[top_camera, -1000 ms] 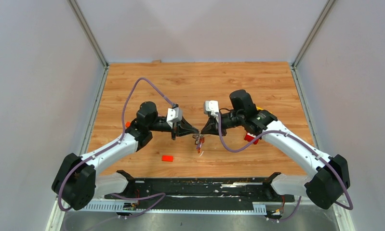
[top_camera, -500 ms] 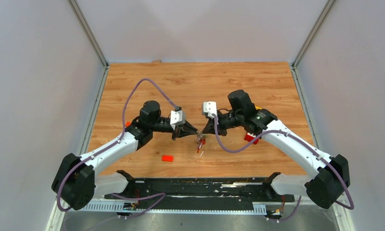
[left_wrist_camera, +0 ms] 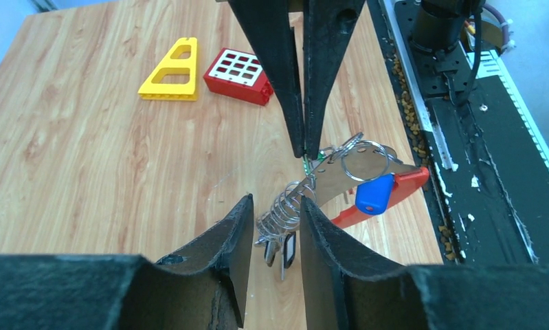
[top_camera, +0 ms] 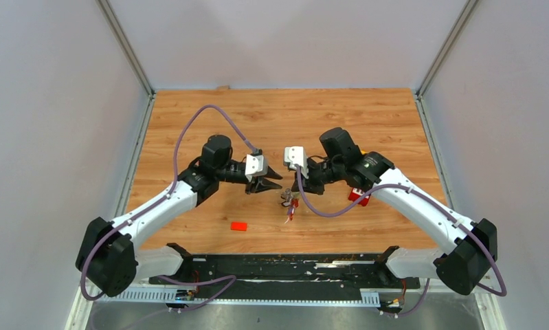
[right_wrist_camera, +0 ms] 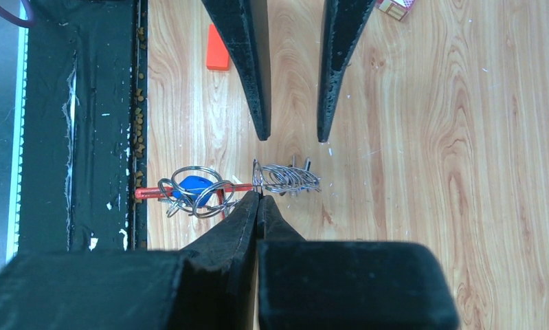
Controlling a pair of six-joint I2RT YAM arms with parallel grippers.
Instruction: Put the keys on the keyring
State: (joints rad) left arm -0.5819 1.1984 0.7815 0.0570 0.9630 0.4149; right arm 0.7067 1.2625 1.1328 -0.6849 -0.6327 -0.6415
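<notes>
Plainly, everything turns on the gap between the left pincer (left_wrist_camera: 275, 206) and the keyring (right_wrist_camera: 285, 179). Seen from above, the bunch hangs just past the centre of the table (top_camera: 189, 124) toward 6 o'clock. It lies at about 4 o'clock from the left pincer's tips and directly under the right pincer (right_wrist_camera: 258, 198). Both arms are close, and the right one is touching.

The right pincer is pressed together, pinching the wire where a tight steel coil meets the looser rings. The left pincer is spread, its fingers (right_wrist_camera: 244, 69) apart from the coil and holding nothing.

In the right wrist view the bunch's long axis runs 9 to 3 o'clock, with the thin red strap and blue plastic tag (left_wrist_camera: 374, 194) at 9 and the springy grey coil at 3. Small dark keys (left_wrist_camera: 279, 251) dangle beneath the coil.

My guess is that the left pincer must close across that axis, and the wire looks thin and slippery.
</notes>
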